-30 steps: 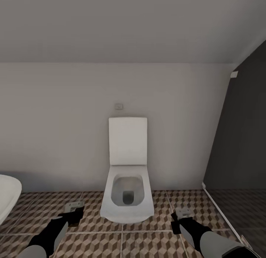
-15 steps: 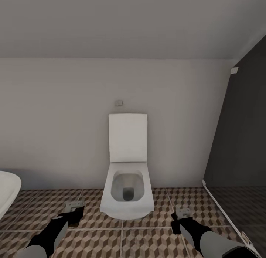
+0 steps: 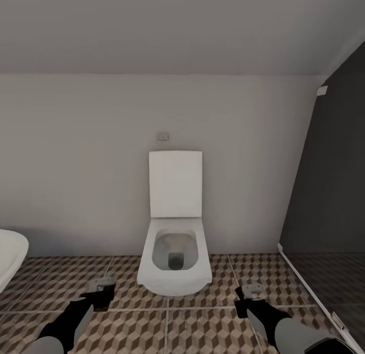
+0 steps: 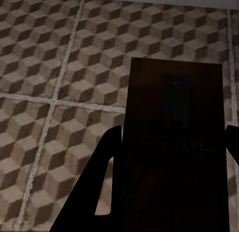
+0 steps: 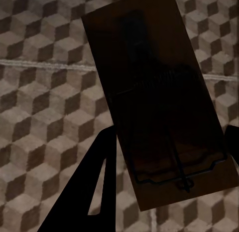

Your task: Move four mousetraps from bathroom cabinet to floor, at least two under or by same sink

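Two mousetraps are in hand, both over the bathroom floor (image 3: 192, 323) of cube-patterned tiles. My left gripper (image 3: 103, 289) is shut on one mousetrap (image 3: 101, 282), which the left wrist view shows as a dark-brown board (image 4: 174, 117) clamped between the black fingers (image 4: 107, 157). My right gripper (image 3: 251, 297) is shut on the other mousetrap (image 3: 252, 290). In the right wrist view that board (image 5: 159, 102) lies tilted, with its thin wire parts showing. Both hands hover low in front of a white toilet (image 3: 175, 257). The cabinet is out of view and the sink is partly in view.
The toilet stands against a pale wall (image 3: 76, 166) with its lid raised. A white rounded fixture's rim (image 3: 7, 255) juts in at the left edge. A dark partition (image 3: 329, 191) with a white floor strip (image 3: 309, 293) closes off the right side.
The whole picture has slid upward, so the camera has moved: more tiled floor shows in front of the toilet. Both grippers keep their mousetraps and their places in the picture.
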Controlling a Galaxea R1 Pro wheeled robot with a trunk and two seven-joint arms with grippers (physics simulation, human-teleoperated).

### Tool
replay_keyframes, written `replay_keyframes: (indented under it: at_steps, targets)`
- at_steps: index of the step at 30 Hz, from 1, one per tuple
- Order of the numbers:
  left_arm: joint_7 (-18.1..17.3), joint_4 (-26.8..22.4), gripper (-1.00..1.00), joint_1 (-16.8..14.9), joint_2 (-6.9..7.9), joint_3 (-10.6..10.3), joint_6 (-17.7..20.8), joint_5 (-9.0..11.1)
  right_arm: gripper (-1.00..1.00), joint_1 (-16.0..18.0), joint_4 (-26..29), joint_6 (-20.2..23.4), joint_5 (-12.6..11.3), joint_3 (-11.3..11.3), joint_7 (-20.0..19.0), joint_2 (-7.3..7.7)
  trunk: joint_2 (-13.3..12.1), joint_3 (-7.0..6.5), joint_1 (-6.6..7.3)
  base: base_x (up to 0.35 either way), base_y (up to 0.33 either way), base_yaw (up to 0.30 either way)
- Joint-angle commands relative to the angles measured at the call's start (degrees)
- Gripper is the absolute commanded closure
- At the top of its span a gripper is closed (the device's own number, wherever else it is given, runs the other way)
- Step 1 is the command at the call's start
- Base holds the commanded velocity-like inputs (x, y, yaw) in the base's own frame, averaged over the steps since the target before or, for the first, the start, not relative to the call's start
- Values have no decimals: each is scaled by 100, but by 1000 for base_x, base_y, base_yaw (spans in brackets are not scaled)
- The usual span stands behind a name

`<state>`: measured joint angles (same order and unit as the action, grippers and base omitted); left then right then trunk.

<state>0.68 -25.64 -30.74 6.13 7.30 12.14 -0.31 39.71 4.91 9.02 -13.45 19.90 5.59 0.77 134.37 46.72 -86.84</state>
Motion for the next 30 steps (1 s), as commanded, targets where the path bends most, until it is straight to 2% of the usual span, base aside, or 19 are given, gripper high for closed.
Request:
replay_keyframes:
  at_steps: [1,7,11,13,15,16,17,19,23,30]
  targets:
    - [11,-6,100,-2,-2,9,34,-10,100,-1,12,26,-60,47,16,3,44,24,-21,0,0,0]
    - [0,8,100,-2,-4,4,46,2,100,-2,-6,-18,-88,30,27,3,285,132,-153,0,0,0]
    - [1,-157,100,-2,-17,1,255,-20,100,-1,-7,27,-96,12,44,-13,445,204,-241,0,0,0]
    - [2,-362,100,-2,-25,0,426,-25,100,0,-1,49,-101,7,72,-23,525,240,-285,0,0,0]
    - [2,-689,100,-2,-27,0,842,-28,100,1,41,95,-103,-1,130,-27,606,276,-329,0,0,0]
    - [5,-1064,100,-2,-33,0,1277,-30,100,2,150,284,-104,-8,214,-25,646,294,-351,0,0,0]
    - [23,-1254,100,-2,-63,0,1399,-30,100,2,368,460,-104,-11,314,-24,686,312,-373,0,0,0]
    - [52,-1361,100,-4,-129,0,1475,-18,100,-8,693,669,-107,-55,553,-34,766,347,-417,0,0,0]
    - [67,-1337,100,-9,-162,0,1494,-8,100,3,788,765,-117,-205,763,-52,888,423,-485,0,0,0]
    - [72,-1293,100,-12,-173,0,1501,-4,100,10,809,819,-121,-325,848,-119,898,579,-503,0,0,0]
